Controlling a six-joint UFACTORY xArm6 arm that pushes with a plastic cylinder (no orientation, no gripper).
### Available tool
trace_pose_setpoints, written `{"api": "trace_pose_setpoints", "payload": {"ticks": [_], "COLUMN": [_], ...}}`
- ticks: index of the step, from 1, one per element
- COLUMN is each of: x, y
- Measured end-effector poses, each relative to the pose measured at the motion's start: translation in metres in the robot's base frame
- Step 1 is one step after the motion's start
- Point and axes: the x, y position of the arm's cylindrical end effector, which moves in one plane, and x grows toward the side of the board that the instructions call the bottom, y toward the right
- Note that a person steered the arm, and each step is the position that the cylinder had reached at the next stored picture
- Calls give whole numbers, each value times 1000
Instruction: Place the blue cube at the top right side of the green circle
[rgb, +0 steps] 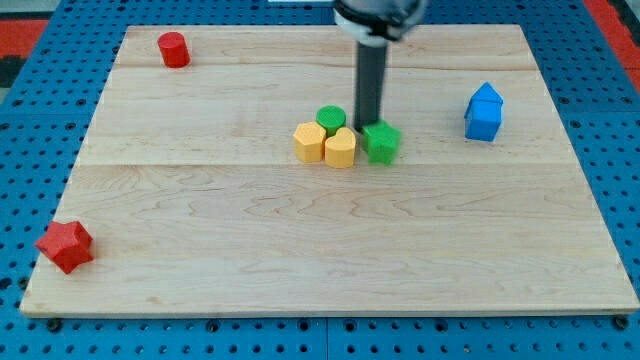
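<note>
A pale wooden worktop (200, 220) on blue pegboard, and our tip (366, 126) sits in the middle cluster, between the green circle (331, 118) and green star (381, 142), yellow blocks (325, 145) alongside; there's no pincer, just a rod. The blue cube (483, 112) waits well apart at three o'clock, so we judge the approach not yet begun: next we swing round its far side and push it toward nine o'clock, stopping at the circle's two o'clock.

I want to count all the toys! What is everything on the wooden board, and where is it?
Red cylinder: one, red, top left corner.
Red star: one, red, bottom left.
Green circle: one, green, middle.
Yellow blocks: two, one hexagon-like, one heart-like, just below the green circle.
Green star: one, green, right of the yellow blocks.
Blue cube: one, blue, far right.
Board: one, light wood.
My tip: one dark rod, between green circle and green star.
</note>
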Motion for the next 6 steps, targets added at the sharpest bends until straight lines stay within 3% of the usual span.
{"api": "trace_pose_setpoints", "payload": {"ticks": [1, 2, 3, 4, 6], "x": [28, 4, -18, -34, -75], "y": [88, 151, 133, 25, 135]}}
